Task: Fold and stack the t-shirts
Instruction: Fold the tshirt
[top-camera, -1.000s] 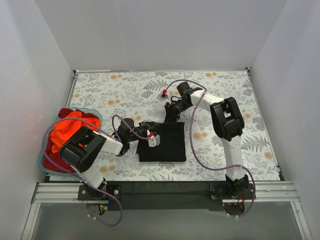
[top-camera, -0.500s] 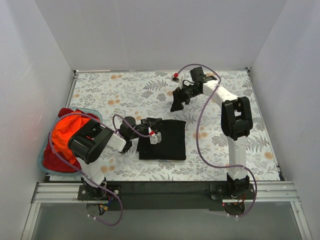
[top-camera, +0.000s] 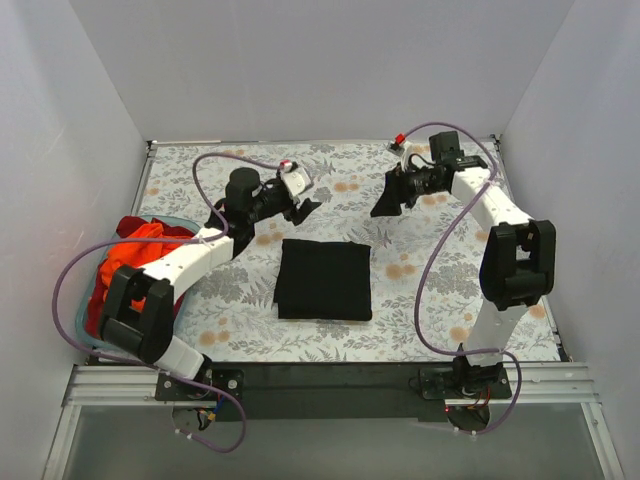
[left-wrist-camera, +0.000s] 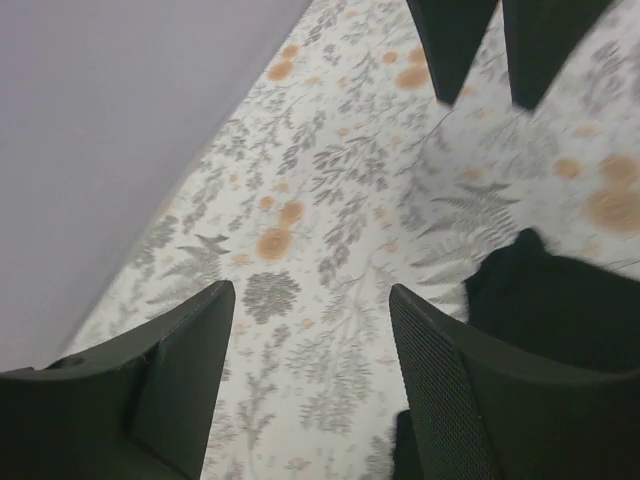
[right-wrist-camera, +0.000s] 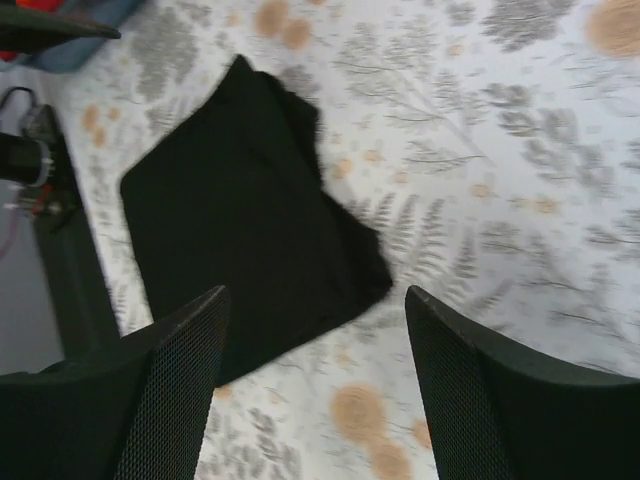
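Both arms have pulled away from the black t-shirt (top-camera: 324, 280) since 1.0 s ago: the left hand (top-camera: 300, 204), then at the shirt's left edge, has gone up and back toward the far left-centre. The right hand (top-camera: 386, 201), then at the shirt's far edge, has swung toward the far right. The shirt itself has stayed where it was. Nearest the arm bases, the black t-shirt lies folded in a neat rectangle, flat on the floral-covered table (top-camera: 500, 300), about mid-width, with nothing touching it. To the left, at the table's left edge, the teal basket (top-camera: 186, 224) holds a heap of orange-red t-shirts (top-camera: 128, 262), unfolded. How many are in the heap cannot be told from above. The left forearm passes over the basket. Farther back, the left hand hangs over bare table beyond the shirt's far-left corner. In the left wrist view it (left-wrist-camera: 310, 330) is spread wide and empty, with a corner of the black t-shirt (left-wrist-camera: 560, 310) at lower right. The right hand hangs beyond the shirt's far-right corner. In the right wrist view it (right-wrist-camera: 315, 300) is likewise spread and empty, above the black t-shirt (right-wrist-camera: 240, 210). The two hands are well apart from each other.
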